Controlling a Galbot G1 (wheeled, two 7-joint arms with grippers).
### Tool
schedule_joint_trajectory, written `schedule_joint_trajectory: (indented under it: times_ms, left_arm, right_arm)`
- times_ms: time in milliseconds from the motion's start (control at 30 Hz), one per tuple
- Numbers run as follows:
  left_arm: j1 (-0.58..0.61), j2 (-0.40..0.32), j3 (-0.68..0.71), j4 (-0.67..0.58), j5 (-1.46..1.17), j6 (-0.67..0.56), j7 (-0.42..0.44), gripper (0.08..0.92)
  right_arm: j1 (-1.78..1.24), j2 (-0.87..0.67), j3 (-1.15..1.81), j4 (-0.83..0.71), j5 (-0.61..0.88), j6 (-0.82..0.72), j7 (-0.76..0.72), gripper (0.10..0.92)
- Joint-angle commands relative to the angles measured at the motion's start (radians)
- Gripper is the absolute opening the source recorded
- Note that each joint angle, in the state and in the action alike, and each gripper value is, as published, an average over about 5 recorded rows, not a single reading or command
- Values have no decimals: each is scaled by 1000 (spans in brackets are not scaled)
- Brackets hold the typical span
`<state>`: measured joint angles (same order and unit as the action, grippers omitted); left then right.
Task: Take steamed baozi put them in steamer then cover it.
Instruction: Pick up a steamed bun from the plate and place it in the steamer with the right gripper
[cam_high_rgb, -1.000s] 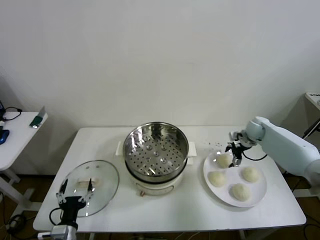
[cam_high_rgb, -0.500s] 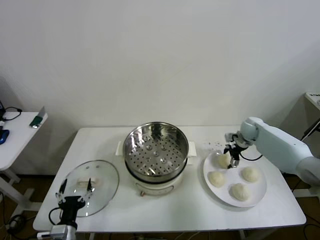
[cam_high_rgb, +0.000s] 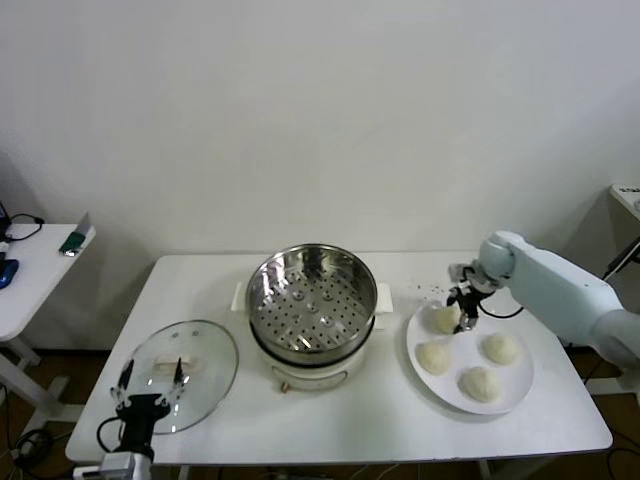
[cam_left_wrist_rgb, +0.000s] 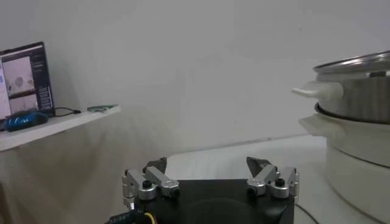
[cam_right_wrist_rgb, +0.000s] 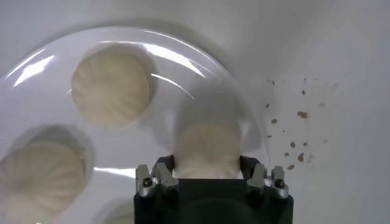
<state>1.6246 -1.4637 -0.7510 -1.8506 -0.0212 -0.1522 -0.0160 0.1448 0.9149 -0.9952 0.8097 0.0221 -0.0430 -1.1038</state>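
The right claw (cam_right_wrist_rgb: 207, 173) straddled one baozi (cam_right_wrist_rgb: 207, 149) on the white plate (cam_high_rgb: 520, 380), clenched on it; the left claw (cam_left_wrist_rgb: 210, 178) waited released beside the steamer (cam_high_rgb: 311, 300).

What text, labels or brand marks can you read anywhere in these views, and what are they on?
None can be read.
Laptop screen on the side table in the left wrist view: shows windows with content, too small and blurred to read.
Steamer, glass lid, plate: no printing visible.
Left gripper and right gripper: no readable markings.
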Motion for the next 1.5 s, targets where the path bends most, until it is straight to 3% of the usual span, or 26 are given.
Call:
schedule_joint_trajectory:
  times_ms: [33, 400, 733, 1000, 1200, 1500]
  left_arm:
    - [4, 2, 0, -3, -2, -1, 0, 823]
    - [22, 6, 11, -18, -3, -4, 0, 823]
    - [30, 5, 22, -20, -1, -6, -1, 823]
    - [37, 10, 22, -21, -4, -8, -2, 823]
    - [39, 13, 22, -25, -5, -7, -2, 823]
    - [37, 16, 21, -17, -7, -6, -3, 823]
  right_arm:
    - [98, -2, -62, 36, 30, 52, -9, 696]
    - [564, 131, -368, 103, 107, 305, -59, 696]
    - [653, 331, -352, 200, 60, 454, -77, 696]
    - [542, 451, -275, 269, -138, 533, -61, 696]
    - [424, 518, -234, 217, -324, 610, -36, 698]
    - [292, 547, -200, 188, -491, 651, -14, 696]
